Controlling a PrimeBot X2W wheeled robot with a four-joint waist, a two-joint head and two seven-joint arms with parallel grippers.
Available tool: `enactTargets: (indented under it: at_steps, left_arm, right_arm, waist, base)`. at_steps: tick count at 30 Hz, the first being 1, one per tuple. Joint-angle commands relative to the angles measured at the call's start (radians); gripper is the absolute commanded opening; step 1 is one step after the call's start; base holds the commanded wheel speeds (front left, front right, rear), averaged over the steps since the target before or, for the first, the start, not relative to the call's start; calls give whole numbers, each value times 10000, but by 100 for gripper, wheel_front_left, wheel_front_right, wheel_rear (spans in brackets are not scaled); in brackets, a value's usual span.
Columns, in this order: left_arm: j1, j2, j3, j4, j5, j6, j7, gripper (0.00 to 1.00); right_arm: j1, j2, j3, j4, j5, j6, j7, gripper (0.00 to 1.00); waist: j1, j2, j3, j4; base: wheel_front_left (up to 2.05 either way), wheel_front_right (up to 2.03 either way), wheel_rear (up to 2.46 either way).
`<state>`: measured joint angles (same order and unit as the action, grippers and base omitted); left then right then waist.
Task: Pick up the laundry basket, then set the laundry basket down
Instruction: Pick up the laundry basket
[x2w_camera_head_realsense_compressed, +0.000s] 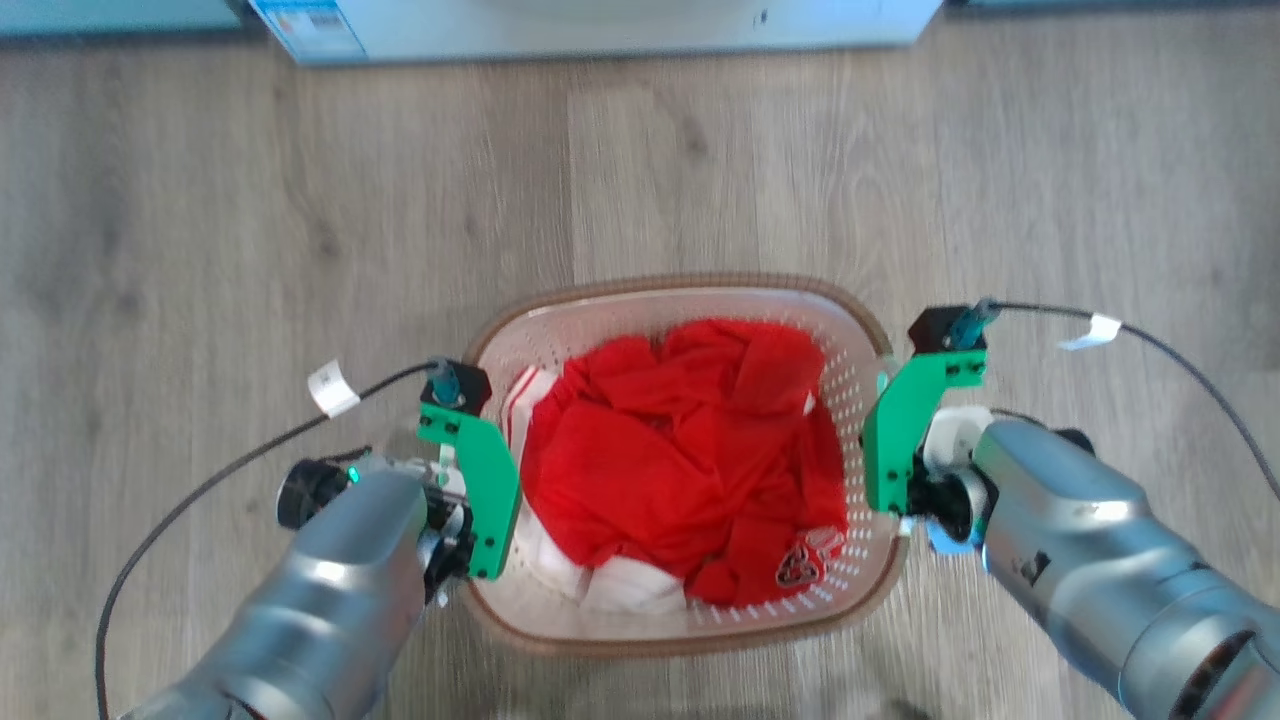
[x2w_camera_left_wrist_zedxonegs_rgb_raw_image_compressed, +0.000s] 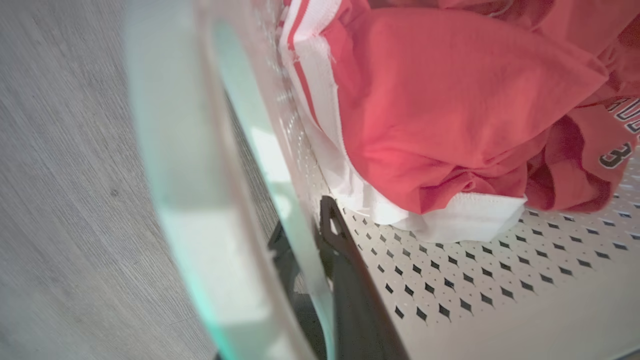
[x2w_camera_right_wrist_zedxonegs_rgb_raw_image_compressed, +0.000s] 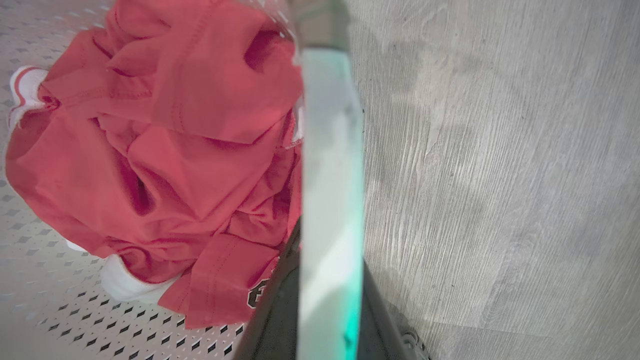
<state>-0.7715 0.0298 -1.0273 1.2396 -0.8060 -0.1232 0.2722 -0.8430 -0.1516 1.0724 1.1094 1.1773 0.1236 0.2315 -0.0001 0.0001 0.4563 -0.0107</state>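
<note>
Inside laundry basket (x2w_camera_head_realsense_compressed: 600, 320), red jersey (x2w_camera_head_realsense_compressed: 680, 450), numeral (x2w_camera_left_wrist_zedxonegs_rgb_raw_image_compressed: 615, 155) up close

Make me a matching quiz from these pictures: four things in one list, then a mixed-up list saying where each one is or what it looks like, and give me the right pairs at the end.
Things
1. laundry basket
2. red clothes
3. left gripper
4. right gripper

Place or look
A. piled inside the basket
B. fingers astride the basket's edge on the robot's right
C. brown rim, white perforated walls
D. fingers astride the basket's edge on the robot's left

Pairs: 1-C, 2-A, 3-D, 4-B
</note>
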Motion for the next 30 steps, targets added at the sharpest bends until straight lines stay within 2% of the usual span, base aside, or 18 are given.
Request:
enactTargets:
  at_steps: [1,12,14,30]
  left_arm:
    - [94,204,-136,-113,38,-73,99,0]
    - [918,282,-901,-431,-710,-74,1053,0]
    - [1100,377,-1194,-750,-988,-74,1506,0]
    - [1387,570,-2155,-1613,-2171,-74,2734,0]
  right_arm:
    - [177,-120,164,-260,29,71,68,0]
    - [922,-101,738,-381,636,71,751,0]
    - [1077,-141,1031,-311,649,71,1129,0]
    - [1306,-130,1570,-492,1062,71,2195,0]
  waist:
    - [1,-1,-867,63]
    - [1,-1,-2947,248]
    - [1,-1,-3341,334]
    - [1,-1,-4968,506]
  base:
    - [0,0,0]
    - [0,0,0]
    - [0,0,0]
    - [0,0,0]
